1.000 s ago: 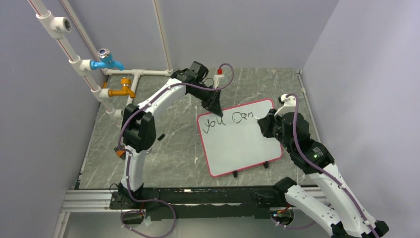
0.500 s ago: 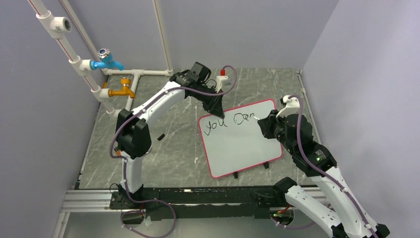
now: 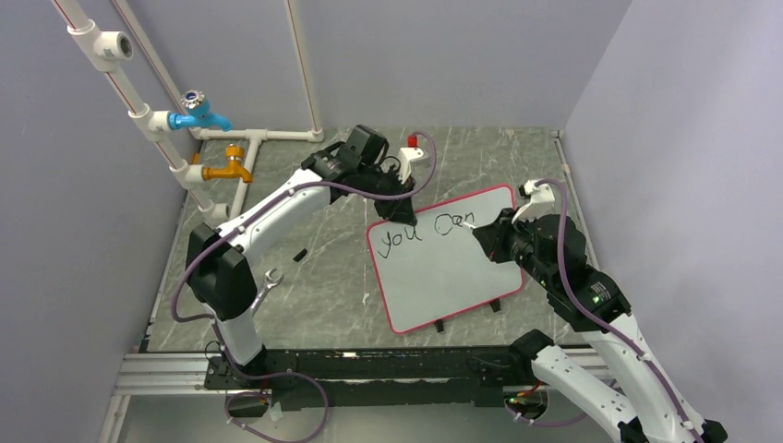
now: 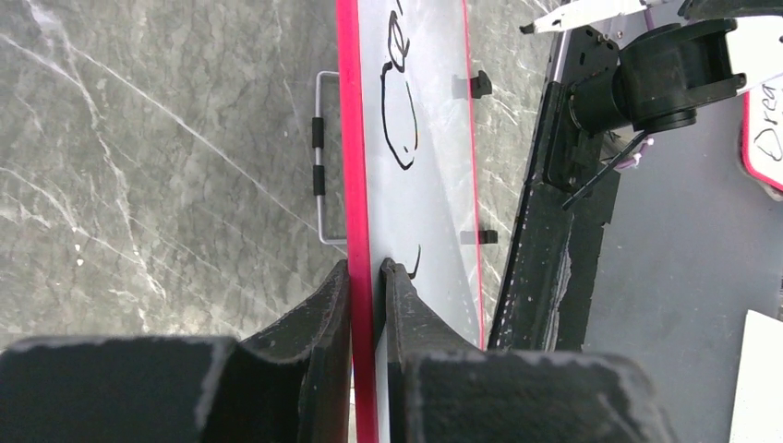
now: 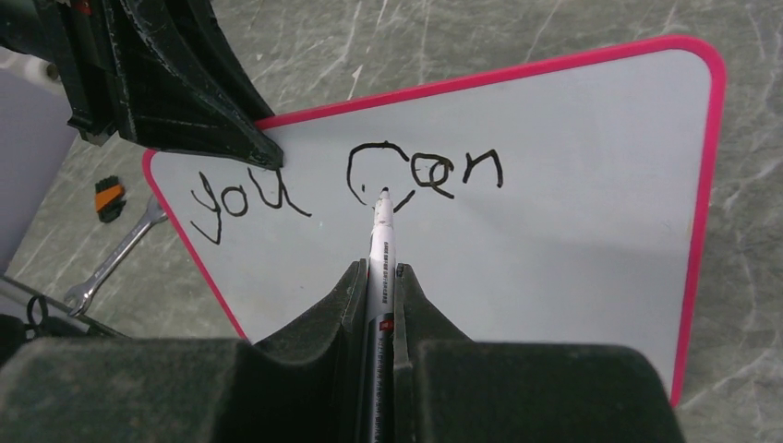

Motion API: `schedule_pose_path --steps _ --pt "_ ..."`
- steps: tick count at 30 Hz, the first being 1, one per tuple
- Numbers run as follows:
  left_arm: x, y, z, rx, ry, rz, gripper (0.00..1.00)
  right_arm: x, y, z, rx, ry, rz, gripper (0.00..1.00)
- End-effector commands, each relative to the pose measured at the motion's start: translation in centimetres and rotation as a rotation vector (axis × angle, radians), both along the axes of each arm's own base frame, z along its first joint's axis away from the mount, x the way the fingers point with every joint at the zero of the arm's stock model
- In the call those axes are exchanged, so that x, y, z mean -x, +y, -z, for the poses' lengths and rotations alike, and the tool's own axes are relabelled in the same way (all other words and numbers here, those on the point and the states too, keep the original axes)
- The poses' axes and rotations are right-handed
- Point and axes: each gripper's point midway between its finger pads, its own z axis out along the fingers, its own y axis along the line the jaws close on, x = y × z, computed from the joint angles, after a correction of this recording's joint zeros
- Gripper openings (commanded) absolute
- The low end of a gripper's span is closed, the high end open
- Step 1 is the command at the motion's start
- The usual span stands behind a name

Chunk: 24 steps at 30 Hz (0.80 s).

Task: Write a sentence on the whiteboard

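The whiteboard stands tilted on the grey marbled table. I read "you Can" along its far edge and the rest of its face is blank, so I judge the sentence barely begun. My right gripper is clamped on a marker, tip at the "C". My left gripper pinches the board's far-left rim. A wrench lies left of the board.

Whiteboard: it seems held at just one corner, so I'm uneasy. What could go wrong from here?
1. The left pincer grips the whiteboard only by the rim at one corner; pen pressure might swing or slip it.
2. The pen in the right pincer has its tip by the written C; a stray stroke could overwrite or smear it.
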Motion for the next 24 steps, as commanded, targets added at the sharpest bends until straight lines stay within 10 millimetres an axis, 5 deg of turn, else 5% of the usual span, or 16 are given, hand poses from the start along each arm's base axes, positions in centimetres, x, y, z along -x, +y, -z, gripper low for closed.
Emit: schedule_pose_path --steps 1,16,24 --pt "0.6 -0.4 -0.6 -0.009 -0.132 0.018 0.0 0.6 0.8 -0.7 -0.026 -0.013 -0.054 0.0" --pt "-0.8 0.4 1.0 -0.082 -0.203 -0.073 0.0 1.6 0.8 0.7 -0.011 0.006 -0.09 0.0" --pt "-2.6 1.3 1.0 -0.081 -0.215 -0.139 0.0 1.4 2.4 1.2 -0.034 0.014 -0.164 0.0"
